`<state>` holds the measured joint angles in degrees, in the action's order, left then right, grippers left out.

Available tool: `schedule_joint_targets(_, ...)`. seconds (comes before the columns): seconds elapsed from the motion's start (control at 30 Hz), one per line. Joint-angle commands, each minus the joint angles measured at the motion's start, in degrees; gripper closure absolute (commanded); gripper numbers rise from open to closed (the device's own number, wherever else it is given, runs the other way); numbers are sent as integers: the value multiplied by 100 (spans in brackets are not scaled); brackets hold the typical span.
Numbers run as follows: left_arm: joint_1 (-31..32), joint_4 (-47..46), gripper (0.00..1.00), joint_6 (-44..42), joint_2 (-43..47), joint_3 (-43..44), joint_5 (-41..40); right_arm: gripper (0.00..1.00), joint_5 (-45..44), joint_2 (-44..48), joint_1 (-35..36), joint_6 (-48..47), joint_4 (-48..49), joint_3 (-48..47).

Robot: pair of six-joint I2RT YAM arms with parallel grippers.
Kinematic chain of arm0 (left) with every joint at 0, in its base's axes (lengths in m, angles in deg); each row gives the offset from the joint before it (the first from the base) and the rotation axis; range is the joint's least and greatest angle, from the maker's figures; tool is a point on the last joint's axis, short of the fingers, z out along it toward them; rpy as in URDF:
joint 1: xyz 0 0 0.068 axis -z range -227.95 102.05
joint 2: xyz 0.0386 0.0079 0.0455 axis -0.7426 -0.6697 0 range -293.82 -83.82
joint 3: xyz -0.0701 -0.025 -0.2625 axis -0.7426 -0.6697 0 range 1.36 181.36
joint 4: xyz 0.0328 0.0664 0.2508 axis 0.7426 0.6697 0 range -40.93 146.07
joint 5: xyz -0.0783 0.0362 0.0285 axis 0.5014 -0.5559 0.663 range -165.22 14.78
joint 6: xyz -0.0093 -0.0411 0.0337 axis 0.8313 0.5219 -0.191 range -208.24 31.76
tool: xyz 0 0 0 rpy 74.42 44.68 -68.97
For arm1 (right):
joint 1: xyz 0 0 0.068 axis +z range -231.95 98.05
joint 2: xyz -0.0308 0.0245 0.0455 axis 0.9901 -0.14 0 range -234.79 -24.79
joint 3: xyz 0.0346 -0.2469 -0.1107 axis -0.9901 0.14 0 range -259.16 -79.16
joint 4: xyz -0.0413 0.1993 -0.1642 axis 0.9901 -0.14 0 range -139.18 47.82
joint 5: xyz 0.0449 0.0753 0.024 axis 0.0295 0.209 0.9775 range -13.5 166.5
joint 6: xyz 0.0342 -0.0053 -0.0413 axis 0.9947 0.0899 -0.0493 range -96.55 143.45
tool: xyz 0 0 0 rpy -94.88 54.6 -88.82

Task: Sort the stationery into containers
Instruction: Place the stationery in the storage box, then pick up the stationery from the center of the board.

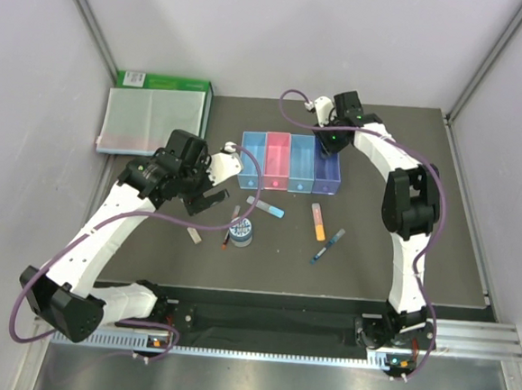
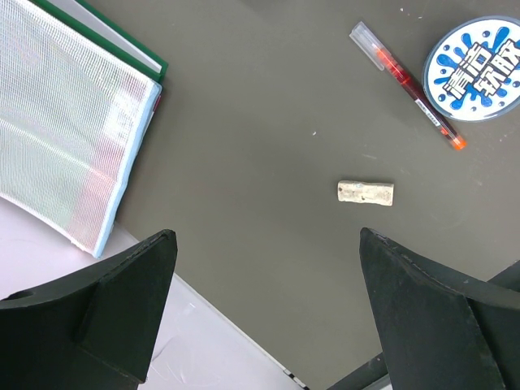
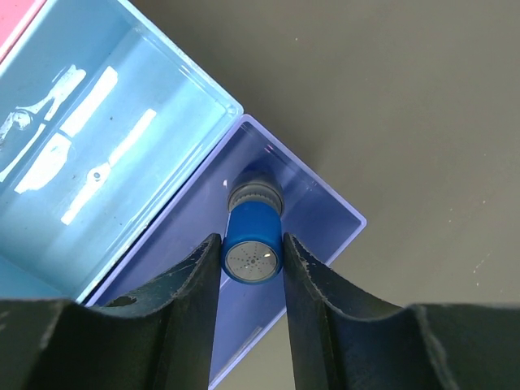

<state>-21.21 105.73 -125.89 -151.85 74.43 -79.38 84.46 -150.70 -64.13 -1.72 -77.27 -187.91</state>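
Right gripper [image 3: 253, 244] clamping blue-capped bottle [image 3: 252, 258], round tub [image 2: 474, 69] lettering legible

The folder [image 1: 151, 123] lies left of the row of bins [image 1: 289, 166]; before the row lie eraser [image 1: 194, 235], round tub [image 1: 241, 232] and highlighter [image 1: 318, 222], left to right; the bottle [image 3: 252, 244] is in or just over the rightmost bin [image 3: 318, 195].

1. The left arm bows out toward the left edge of the worktop [image 1: 372, 280], then reaches inward. Its tool [image 2: 266, 237] faces down with its fingers spread wide, holding nothing.
2. The right arm stretches toward the far edge. Its tool [image 3: 252, 241] points down, pinching a blue-capped bottle [image 3: 253, 255].
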Motion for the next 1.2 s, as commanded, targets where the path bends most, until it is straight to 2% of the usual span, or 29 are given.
schedule_joint_targets(0.0,24,-164,1,-14,18,128,-6,62,-14,75,-25,82,231,-50)
schedule_joint_targets(0.17,15,-173,1,-14,35,110,30,55,-6,154,-25,135,213,-76)
schedule_joint_targets(0.53,15,-156,1,-93,150,-21,144,52,-14,584,-16,275,3,-401)
schedule_joint_targets(0.77,24,-77,1,-524,317,-364,390,51,-67,1507,98,109,-305,-402)
schedule_joint_targets(0.87,33,134,1,-656,203,-356,889,50,-216,1946,133,-58,-516,-261)
schedule_joint_targets(1.07,296,178,1,-717,-192,-584,1400,33,-638,2825,134,-286,-929,134)
schedule_joint_targets(1.17,507,204,1,-910,-534,-646,1629,20,-770,3299,134,-348,-1052,459)
